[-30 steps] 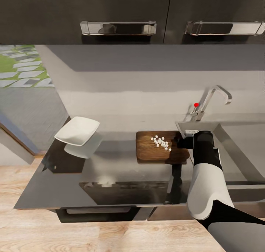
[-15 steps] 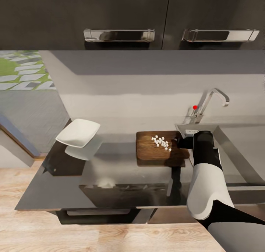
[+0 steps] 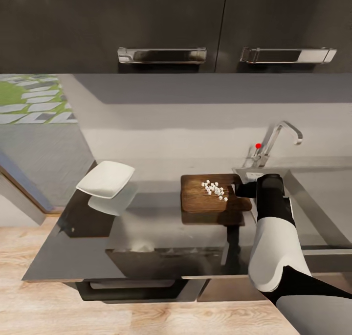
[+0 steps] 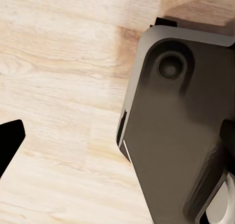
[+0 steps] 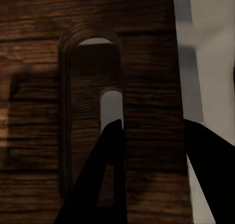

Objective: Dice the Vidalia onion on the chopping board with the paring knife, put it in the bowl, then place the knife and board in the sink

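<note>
Dice (image 3: 214,189) sit heaped around the middle of the board (image 3: 205,198), and at its sink (image 3: 313,198) end your right gripper (image 5: 152,175) straddles the edge strip beside the handle slot, one finger through it, to carry the load toward the bowl (image 3: 105,179) at the countertop's (image 3: 146,227) far-left corner.

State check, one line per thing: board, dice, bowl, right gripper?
chopping board: held level just above the countertop, beside the sink.
diced onion: piled on the board.
bowl: upright, empty.
right gripper: fingers straddle the board's handle end, one in the slot; holding the board.
</note>
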